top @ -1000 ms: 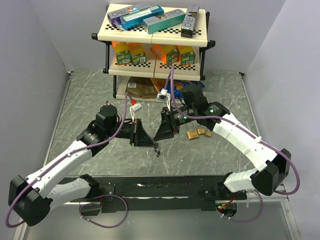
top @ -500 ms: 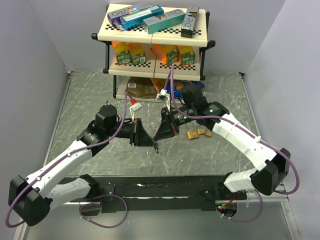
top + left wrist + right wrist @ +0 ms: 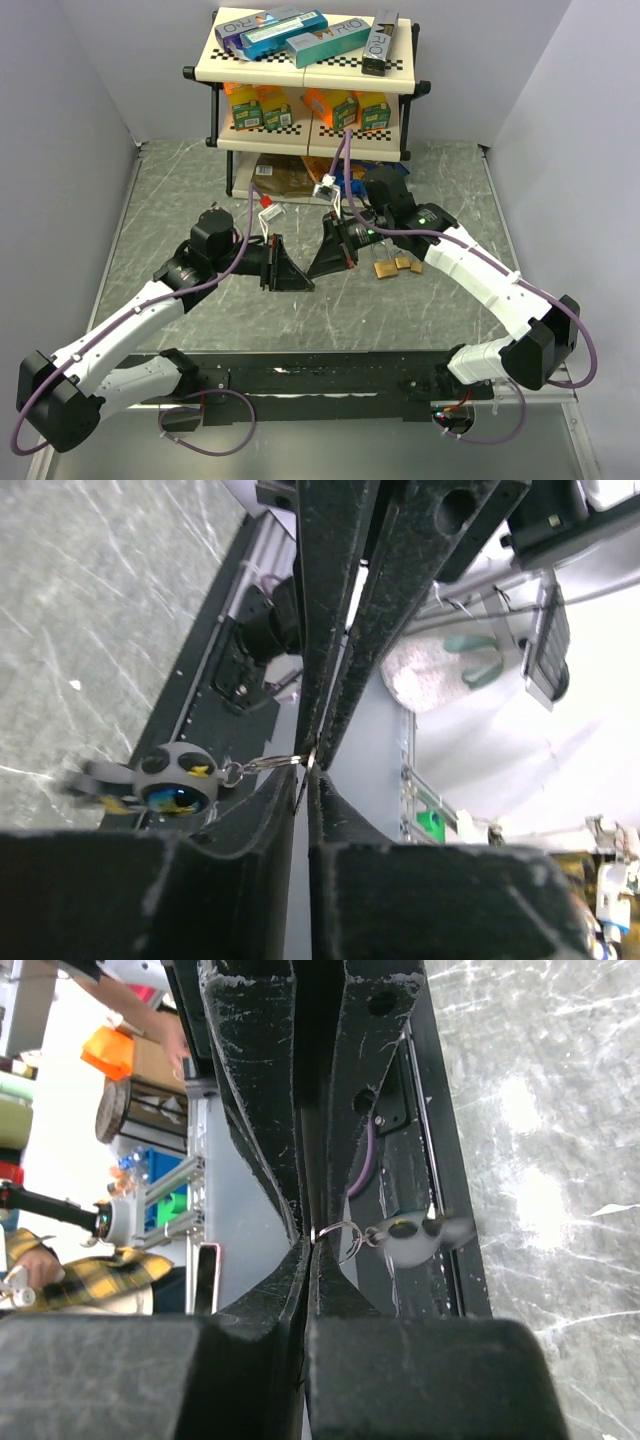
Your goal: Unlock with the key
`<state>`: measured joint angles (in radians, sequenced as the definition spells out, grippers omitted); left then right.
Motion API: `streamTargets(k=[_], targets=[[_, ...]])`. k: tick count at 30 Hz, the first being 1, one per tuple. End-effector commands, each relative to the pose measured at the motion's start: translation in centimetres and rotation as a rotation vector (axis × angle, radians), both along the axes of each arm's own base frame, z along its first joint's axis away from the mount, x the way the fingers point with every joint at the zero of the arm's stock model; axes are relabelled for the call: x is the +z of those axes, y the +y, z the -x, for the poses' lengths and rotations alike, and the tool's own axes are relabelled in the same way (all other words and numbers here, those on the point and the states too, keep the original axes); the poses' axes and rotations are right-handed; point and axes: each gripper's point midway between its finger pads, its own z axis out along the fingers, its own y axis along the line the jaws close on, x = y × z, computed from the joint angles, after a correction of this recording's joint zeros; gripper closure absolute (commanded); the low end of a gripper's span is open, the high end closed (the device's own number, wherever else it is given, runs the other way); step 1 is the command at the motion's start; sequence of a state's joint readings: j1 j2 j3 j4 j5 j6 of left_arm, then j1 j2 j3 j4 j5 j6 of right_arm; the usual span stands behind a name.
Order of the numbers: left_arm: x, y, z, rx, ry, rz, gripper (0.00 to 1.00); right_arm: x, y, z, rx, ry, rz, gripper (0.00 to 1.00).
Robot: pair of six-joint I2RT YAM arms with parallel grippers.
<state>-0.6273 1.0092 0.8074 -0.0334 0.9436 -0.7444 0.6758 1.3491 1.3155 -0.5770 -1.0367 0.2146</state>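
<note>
Left jaws, right jaws clamped on key ring; fob hangs beside tips.

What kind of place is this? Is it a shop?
Probably a robot testing booth, not a shop: two robot arms bolted to a table, plain white walls around it, and one small shelf of boxes.

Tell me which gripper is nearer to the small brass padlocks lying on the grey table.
Right. The right gripper sits close beside the padlocks, on their left in the top view; the left gripper, meeting it tip to tip, lies farther out beyond it.
</note>
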Motion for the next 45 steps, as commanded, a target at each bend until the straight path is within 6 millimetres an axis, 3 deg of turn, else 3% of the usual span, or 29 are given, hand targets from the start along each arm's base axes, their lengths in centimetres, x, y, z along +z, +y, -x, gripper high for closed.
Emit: streamTargets(k=[1,2,5,11,17,19,24,26,36,45], targets=[[2.2,-0.2,-1.1,0.061,-0.083,0.038,0.81,2.3,0.2,-1.5,-0.036,-0.042,-0.109,1.00],[2.4,-0.1,-1.2,0.071,-0.089,0.040,0.65,2.5,0.0,-1.5,-0.038,-0.040,-0.123,1.00],[2.8,0.0,-1.6,0.107,-0.113,0.043,0.47,2.6,-0.6,-2.3,-0.081,-0.027,-0.145,1.00],[3.9,1.0,-2.8,0.240,-0.150,0.067,0.30,3.0,-1.0,-3.1,-0.151,-0.029,-0.174,1.00],[7.3,2.1,-6.1,0.485,-0.179,0.187,0.33,5.2,-0.6,-4.0,-0.221,-0.037,-0.248,1.00],[7.9,2.5,-7.1,0.558,-0.145,0.224,0.33,7.0,-0.3,-4.6,-0.248,-0.074,-0.314,1.00],[10.8,3.3,-7.3,0.608,-0.131,0.381,0.39,10.0,0.0,-5.5,-0.302,-0.070,-0.417,1.00],[10.8,3.3,-7.1,0.600,-0.113,0.406,0.43,10.5,0.1,-5.8,-0.316,-0.083,-0.421,1.00],[10.6,3.9,-7.0,0.632,-0.098,0.423,0.62,10.0,-0.1,-6.4,-0.366,-0.070,-0.397,1.00],[10.5,3.2,-7.0,0.596,-0.092,0.410,0.63,9.5,0.0,-6.5,-0.364,-0.057,-0.385,1.00]])
